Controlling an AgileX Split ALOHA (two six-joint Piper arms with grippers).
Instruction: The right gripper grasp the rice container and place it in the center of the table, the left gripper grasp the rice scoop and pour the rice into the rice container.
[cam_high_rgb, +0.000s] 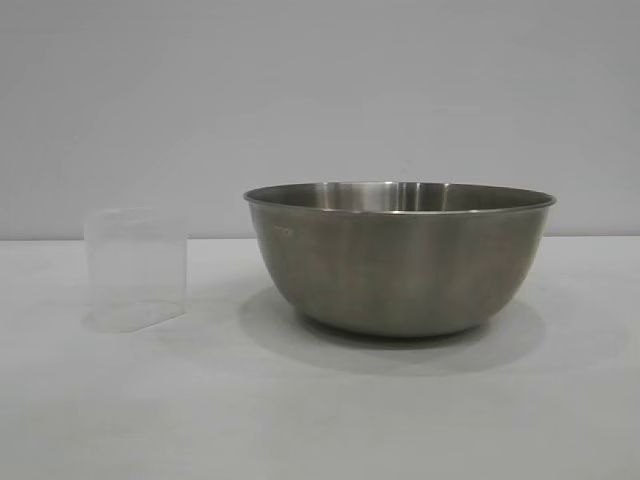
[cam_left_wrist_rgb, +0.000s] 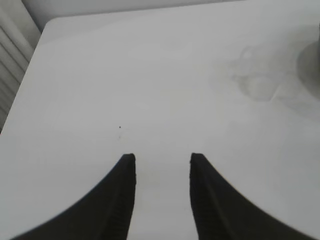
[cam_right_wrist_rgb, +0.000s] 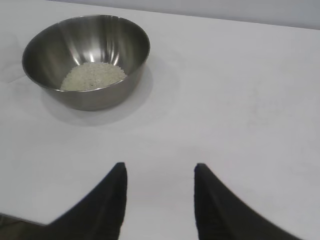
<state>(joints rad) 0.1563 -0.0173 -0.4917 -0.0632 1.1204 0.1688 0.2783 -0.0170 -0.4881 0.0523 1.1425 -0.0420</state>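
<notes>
On my left sits the scoop, a small cup of thin see-through plastic with nearly straight walls, standing upright on the table and looking empty from the outside camera. I can make out no lettering or marks on it. From my left gripper it lies well ahead of the jaws and off to one side, a faint glassy outline on the matte white top. That gripper's two black, curved, tapering fingers stand moderately apart with only bare table between them; it has hold of nothing.

To the right of the scoop, apart from it, is the bowl: round, brushed steel, dull grey outside with a thin rolled rim and a small flat base. I see no brand or writing on it. Inside, the polished wall reflects light, and a low creamy heap of fine rice covers the bottom.

My right gripper hangs over bare table, the bowl well ahead of its jaws and to one side. Its black fingers are likewise moderately spread and empty.
</notes>
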